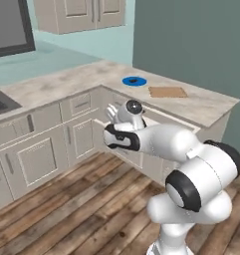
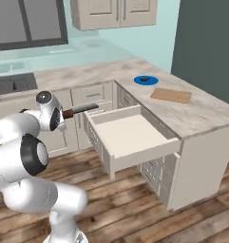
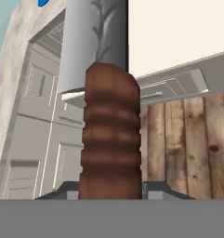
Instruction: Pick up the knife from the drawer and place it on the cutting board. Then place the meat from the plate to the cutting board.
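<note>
My gripper (image 2: pixel 63 115) is shut on the dark brown handle of the knife (image 2: pixel 82 109) and holds it in the air just left of the open drawer (image 2: pixel 139 159), blade pointing toward the drawer. In the hand view the ribbed handle (image 3: pixel 111 135) rises between my fingertips, with the pale blade (image 3: pixel 95 37) beyond it. The drawer's pale inside is bare. On the counter behind it lies the blue plate (image 2: pixel 153 81) (image 1: pixel 126 81) with the small dark meat (image 2: pixel 144 79) on it. The wooden cutting board (image 2: pixel 170 95) (image 1: pixel 167 92) lies bare to the plate's right.
A dark sink (image 2: pixel 11 84) is set in the counter at the left. Cream cabinet fronts with grey bar handles (image 2: pixel 94 92) run under the counter. A tall dark panel (image 2: pixel 206 42) stands behind the counter's right end. Wooden floor (image 2: pixel 135 209) lies below.
</note>
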Robot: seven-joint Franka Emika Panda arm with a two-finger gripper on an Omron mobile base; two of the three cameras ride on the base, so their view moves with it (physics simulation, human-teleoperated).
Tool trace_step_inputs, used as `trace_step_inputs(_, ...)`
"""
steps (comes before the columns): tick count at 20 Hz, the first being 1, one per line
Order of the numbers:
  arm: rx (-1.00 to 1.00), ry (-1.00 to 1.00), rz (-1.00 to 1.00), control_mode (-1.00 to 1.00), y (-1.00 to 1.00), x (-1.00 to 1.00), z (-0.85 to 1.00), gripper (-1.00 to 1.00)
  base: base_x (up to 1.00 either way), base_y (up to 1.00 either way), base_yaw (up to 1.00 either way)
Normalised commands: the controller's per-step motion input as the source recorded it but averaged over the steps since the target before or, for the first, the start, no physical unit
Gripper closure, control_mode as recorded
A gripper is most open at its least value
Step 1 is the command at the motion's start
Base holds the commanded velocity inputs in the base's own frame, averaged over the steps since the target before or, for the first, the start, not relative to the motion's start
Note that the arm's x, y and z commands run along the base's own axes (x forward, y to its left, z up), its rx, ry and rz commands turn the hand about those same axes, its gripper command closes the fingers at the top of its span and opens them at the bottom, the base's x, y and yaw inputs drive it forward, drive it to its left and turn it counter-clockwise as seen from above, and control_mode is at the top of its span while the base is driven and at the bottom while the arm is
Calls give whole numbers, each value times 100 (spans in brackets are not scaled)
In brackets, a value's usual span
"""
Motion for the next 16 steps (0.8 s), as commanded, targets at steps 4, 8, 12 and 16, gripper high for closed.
trace_step_inputs(4, 0, 0, 0, 100, 0, 0, 0, 100, 28, 100, -59)
trace_step_inputs(8, 0, 0, 0, 100, 0, 0, 0, 100, 35, 100, -62)
trace_step_inputs(12, 0, 0, 0, 100, 0, 0, 0, 100, 39, 100, -59)
trace_step_inputs(16, 0, 0, 0, 100, 0, 0, 0, 100, 51, 100, -57)
